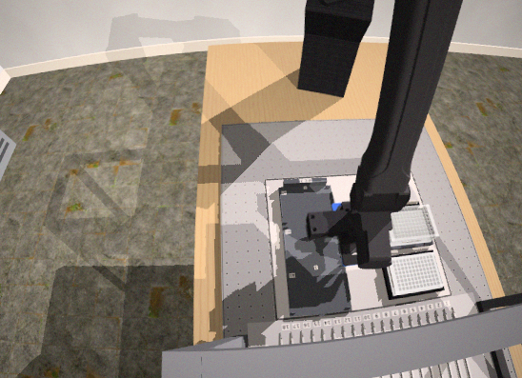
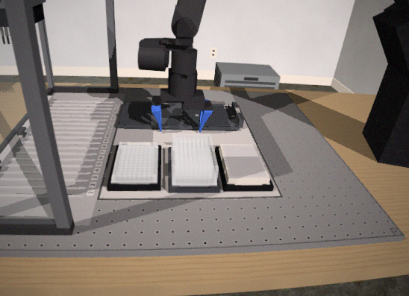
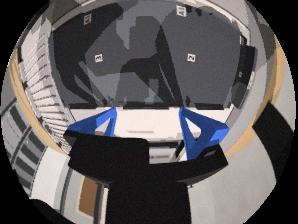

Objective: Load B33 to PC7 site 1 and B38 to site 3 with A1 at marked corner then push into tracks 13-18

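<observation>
The dark plate carrier PC7 (image 1: 311, 252) lies on the light apron with all its sites empty; it also shows in the exterior view (image 2: 179, 115) and in the wrist view (image 3: 160, 50). Its handle end (image 2: 235, 112) points away from the rails. Three nests stand in a row beside it: the 96-well plate B38 (image 2: 136, 168) nearest the rails, the tall deep-well block B83 (image 2: 194, 162) in the middle, and the 384-well plate B33 (image 2: 244, 168) farthest from the rails. My gripper (image 2: 180, 124) is wide open and empty, its blue fingers pointing down against the carrier's edge that faces the deep-well block (image 3: 148, 129).
The loading rails (image 2: 71, 133) with numbered tracks (image 1: 367, 319) lie at the carrier's far end from the handle. Grey frame posts (image 2: 37, 112) stand around the rails. My arm hides B33 in the top view. A black block (image 2: 392, 82) stands on the table's right.
</observation>
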`<move>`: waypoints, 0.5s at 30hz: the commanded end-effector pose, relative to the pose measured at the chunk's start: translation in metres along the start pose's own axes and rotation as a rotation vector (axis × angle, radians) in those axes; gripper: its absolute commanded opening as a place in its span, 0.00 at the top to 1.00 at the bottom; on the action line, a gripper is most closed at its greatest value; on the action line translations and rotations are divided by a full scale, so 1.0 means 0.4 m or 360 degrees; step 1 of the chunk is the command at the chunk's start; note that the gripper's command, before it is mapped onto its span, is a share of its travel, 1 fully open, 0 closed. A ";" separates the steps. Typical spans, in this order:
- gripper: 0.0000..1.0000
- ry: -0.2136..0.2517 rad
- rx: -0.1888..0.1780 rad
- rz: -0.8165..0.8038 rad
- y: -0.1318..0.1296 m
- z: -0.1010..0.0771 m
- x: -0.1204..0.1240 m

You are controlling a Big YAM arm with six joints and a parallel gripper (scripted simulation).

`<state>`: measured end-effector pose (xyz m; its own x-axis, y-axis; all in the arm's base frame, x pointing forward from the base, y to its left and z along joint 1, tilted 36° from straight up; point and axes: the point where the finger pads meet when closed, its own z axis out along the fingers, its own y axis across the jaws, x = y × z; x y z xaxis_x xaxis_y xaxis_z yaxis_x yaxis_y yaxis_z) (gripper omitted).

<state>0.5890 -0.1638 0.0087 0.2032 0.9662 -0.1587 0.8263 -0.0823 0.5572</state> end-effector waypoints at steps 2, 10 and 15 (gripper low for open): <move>0.00 -0.0046 -0.0023 0.0014 0.023 0.017 -0.064; 0.00 -0.0045 -0.0018 0.0012 0.021 0.016 -0.068; 0.00 -0.0045 -0.0013 0.0011 0.019 0.016 -0.072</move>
<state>0.5881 -0.1669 0.0086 0.1985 0.9669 -0.1604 0.8275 -0.0776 0.5560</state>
